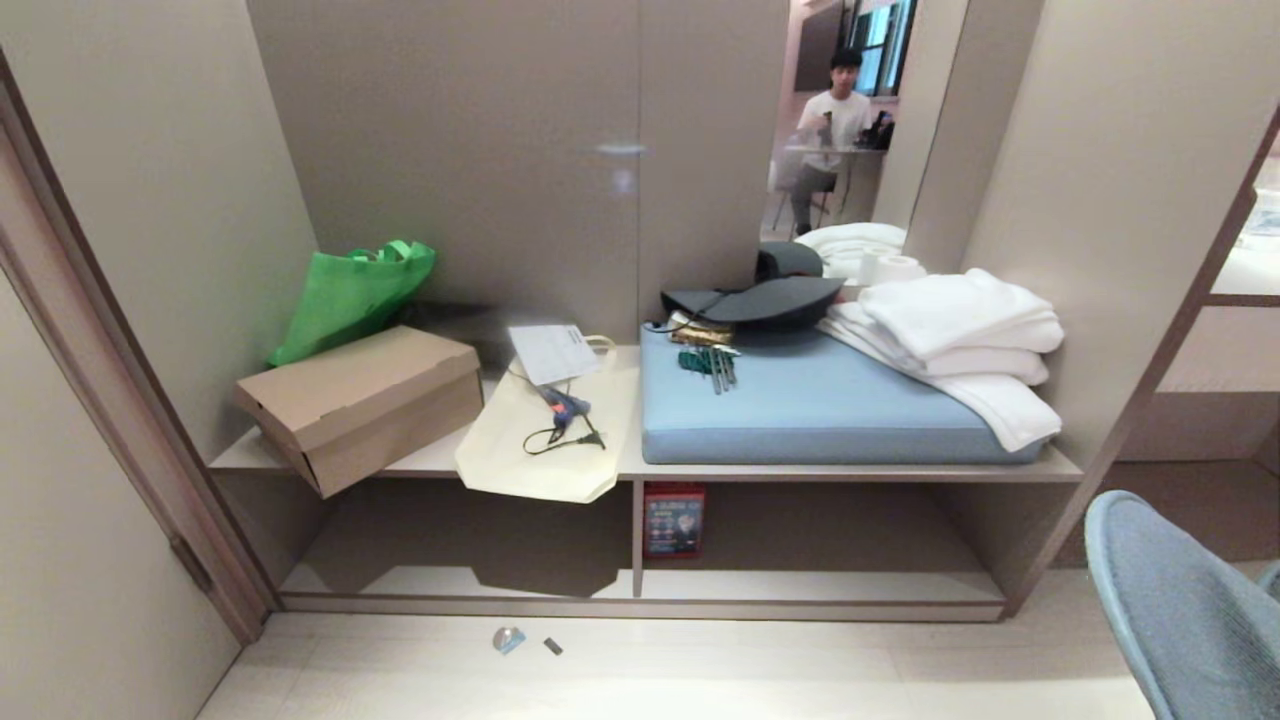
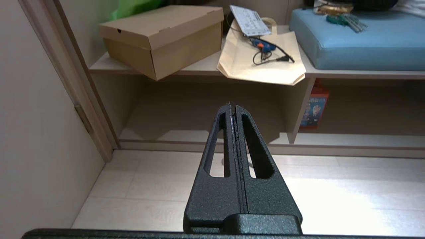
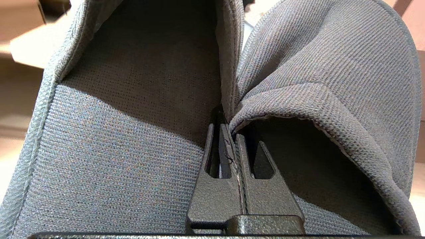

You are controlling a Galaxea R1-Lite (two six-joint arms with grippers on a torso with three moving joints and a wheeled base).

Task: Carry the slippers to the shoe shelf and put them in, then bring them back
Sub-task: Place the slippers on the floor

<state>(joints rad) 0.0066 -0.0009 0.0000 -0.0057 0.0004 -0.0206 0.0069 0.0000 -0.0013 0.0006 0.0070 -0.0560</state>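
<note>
Right gripper [image 3: 232, 127] is clamped on the slippers [image 3: 132, 132], filling that frame. Left gripper [image 2: 232, 108] is closed, empty, frame centre before the shoe shelf [image 2: 212, 116].

I see even, soft indoor light in the head view, with a pale glare spot on the wall panel [image 1: 620, 150] at upper centre. The shelf [image 1: 640, 470] throws dark shadow beneath. Frame edges bow outward. Floor [image 2: 332, 196] glare whitens the left wrist view's lower right.

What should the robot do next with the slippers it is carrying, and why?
Probably move toward the shoe shelf and lower the right claw to it: that claw is shut on the slippers, and both cubbies look free of shoes, apart from a red box by the divider.
</note>
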